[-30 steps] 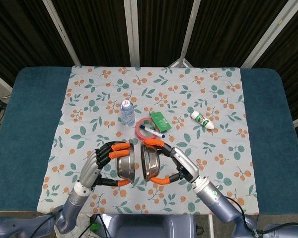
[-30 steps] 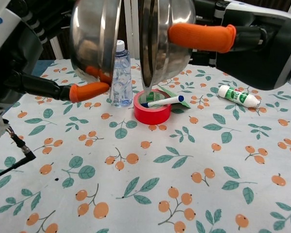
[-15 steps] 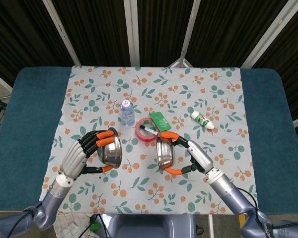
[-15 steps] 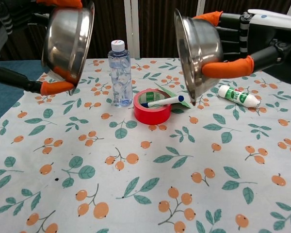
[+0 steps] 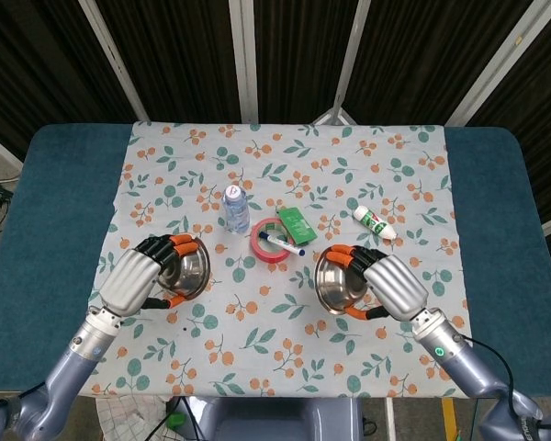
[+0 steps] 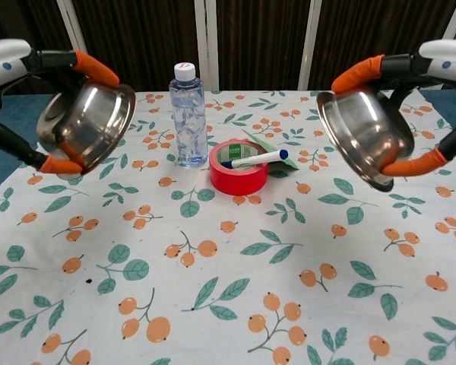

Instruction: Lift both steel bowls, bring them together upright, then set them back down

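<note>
Two steel bowls hang above the flowered cloth, far apart. My left hand point(image 5: 140, 276) grips the left bowl point(image 5: 189, 267) by its rim, and in the chest view this bowl point(image 6: 82, 124) tilts with its underside toward the camera. My right hand point(image 5: 393, 283) grips the right bowl point(image 5: 338, 279) the same way. In the chest view the right bowl point(image 6: 362, 134) also leans, its mouth turned down and inward, orange fingertips point(image 6: 359, 73) hooked over the rim. Neither bowl touches the table.
Between the bowls stand a water bottle point(image 5: 235, 209) and a red tape roll point(image 5: 268, 241) with a marker point(image 6: 258, 158) across it. A green packet point(image 5: 294, 221) lies behind the roll, a white tube point(image 5: 374, 222) at the right. The cloth point(image 6: 228, 289) covers the table.
Both hands have swung outward and down, carrying the bowls apart from side by side at the centre. The bowls have turned from on edge toward upside down.
</note>
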### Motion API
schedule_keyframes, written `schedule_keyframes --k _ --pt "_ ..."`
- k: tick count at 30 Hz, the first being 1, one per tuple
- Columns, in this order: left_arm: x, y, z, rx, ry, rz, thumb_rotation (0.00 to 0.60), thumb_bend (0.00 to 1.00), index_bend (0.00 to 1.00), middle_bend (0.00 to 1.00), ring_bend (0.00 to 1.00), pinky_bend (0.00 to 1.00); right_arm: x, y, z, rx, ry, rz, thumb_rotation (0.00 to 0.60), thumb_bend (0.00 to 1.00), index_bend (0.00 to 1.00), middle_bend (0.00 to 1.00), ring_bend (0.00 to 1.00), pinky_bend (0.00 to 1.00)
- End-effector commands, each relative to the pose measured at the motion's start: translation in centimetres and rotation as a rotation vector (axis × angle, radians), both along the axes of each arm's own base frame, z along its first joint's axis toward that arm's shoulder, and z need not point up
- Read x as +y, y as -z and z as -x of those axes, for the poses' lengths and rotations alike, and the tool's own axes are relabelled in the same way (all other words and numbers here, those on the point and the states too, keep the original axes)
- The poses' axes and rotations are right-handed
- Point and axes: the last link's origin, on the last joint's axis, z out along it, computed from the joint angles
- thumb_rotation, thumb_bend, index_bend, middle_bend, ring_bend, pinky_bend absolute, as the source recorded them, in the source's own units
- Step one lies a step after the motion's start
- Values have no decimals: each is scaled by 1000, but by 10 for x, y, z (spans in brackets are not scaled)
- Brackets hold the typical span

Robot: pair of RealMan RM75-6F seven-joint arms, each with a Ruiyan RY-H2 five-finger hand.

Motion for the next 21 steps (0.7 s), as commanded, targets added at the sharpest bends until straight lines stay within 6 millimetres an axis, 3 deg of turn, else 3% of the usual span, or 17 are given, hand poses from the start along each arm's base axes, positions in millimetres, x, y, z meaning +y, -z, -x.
schedule_keyframes --k 1,6,11,21 --pt "-5 -5 5 110 -107 72 600 0 292 300 254 421 15 0 0 133 -22 -56 600 229 556 287 411 450" --pt "-5 -4 9 197 -180 111 600 0 280 297 254 421 21 4 -1 251 -29 -103 600 229 556 287 411 450" --pt "-11 3 6 204 -226 172 600 0 272 294 254 421 21 13 -2 265 -1 -123 600 228 556 287 411 450" --pt "-16 15 7 264 -252 185 600 0 253 276 254 421 7 44 6 300 -1 -69 600 229 556 287 411 450"
